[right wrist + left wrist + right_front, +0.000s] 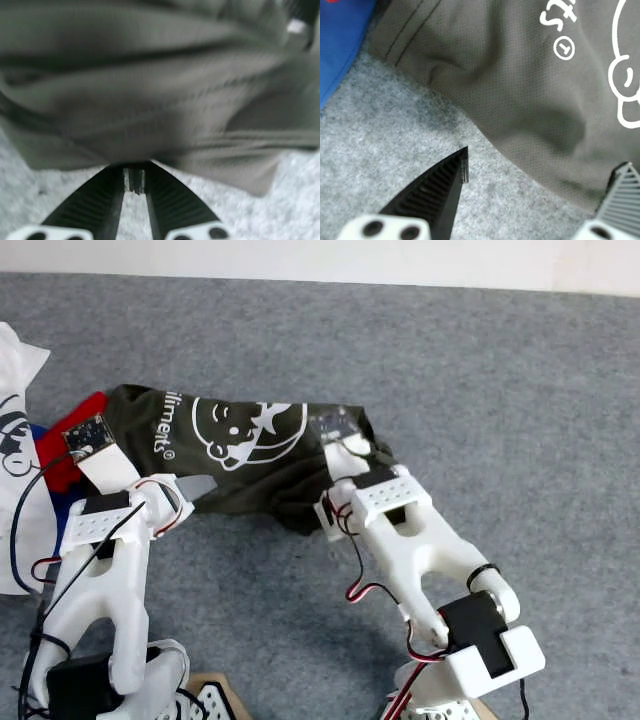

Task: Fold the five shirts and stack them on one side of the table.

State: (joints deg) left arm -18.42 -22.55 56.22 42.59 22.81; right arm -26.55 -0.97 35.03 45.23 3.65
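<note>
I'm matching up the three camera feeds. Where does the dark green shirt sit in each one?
High view: shirt centre-left, between the two arms.
Left wrist view: shirt just beyond the left tool.
Right wrist view: shirt hem at the right tool.
Shared landmark: grey carpet beside the hem.

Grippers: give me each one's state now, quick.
Left gripper: open, at the shirt edge, holding nothing.
Right gripper: closed on the shirt's hem.

The white shirt [18, 365] was cut off at nine o'clock. The dark shirt [150, 100] was blurred in the right wrist view.
</note>
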